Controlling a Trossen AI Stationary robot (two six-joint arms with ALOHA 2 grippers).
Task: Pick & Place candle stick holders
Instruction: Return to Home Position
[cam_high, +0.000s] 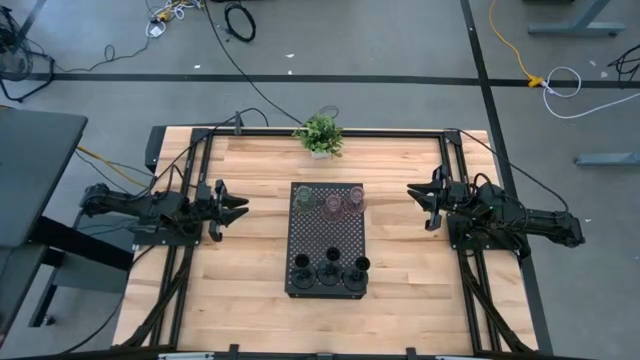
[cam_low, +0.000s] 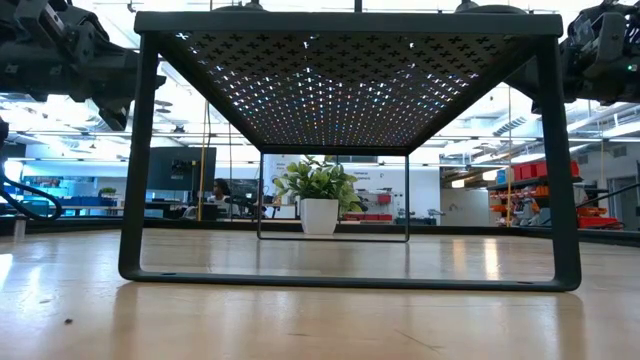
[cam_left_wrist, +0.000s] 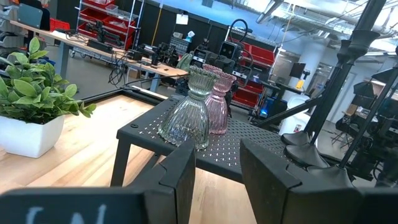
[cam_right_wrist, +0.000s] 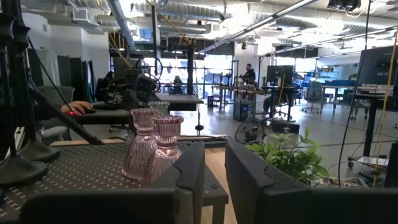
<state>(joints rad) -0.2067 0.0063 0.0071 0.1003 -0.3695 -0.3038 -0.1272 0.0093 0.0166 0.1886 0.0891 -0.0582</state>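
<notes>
At the near end of the perforated black shelf (cam_high: 327, 240), set mid-worktop (cam_high: 240, 290), the three black candle stick holders (cam_high: 328, 268) are lined up in a row. To either side, well apart from the shelf, the left pincer (cam_high: 240, 206) and the right pincer (cam_high: 420, 205) are held mostly shut, with nothing pinched. At the far end the olive-green glass cup (cam_high: 304, 203) and two pinkish glass cups (cam_high: 353, 203) are set side by side. Beyond the shelf a potted plant (cam_high: 320, 134) is seen.
</notes>
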